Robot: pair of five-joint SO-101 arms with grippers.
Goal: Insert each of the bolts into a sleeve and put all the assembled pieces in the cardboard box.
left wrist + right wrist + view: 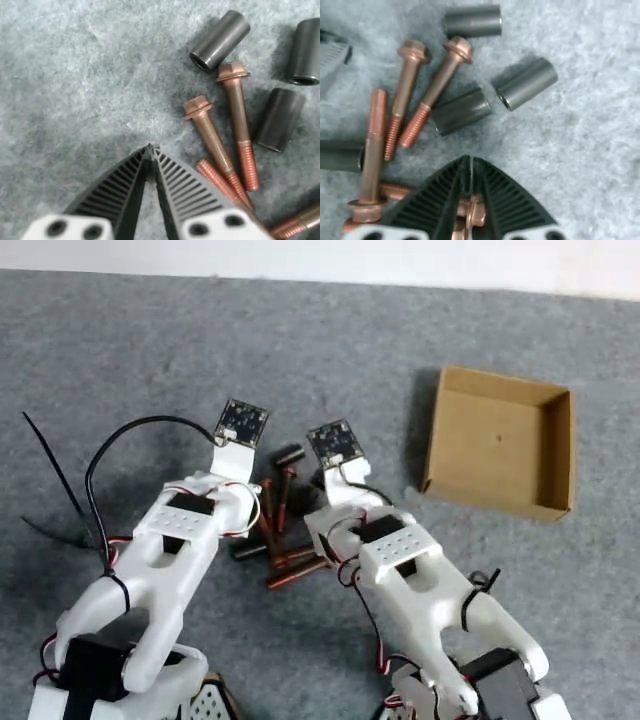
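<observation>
Several copper bolts (284,498) and dark sleeves (288,454) lie loose on the grey carpet between my two arms. The cardboard box (500,440) stands apart at the right, with nothing inside. My left gripper (150,148) is shut and holds nothing, just beside two bolts (214,139) and a sleeve (220,34). Its fingers (115,192) meet at the tips. My right gripper (470,159) is shut too, hovering over a bolt (472,212). A sleeve (461,111) and two bolts (439,86) lie just past its tips.
Black cables (110,455) trail across the carpet left of the left arm. The carpet (350,350) runs to a pale strip at the back. The other arm's grey finger (332,55) shows at the edge of the right wrist view.
</observation>
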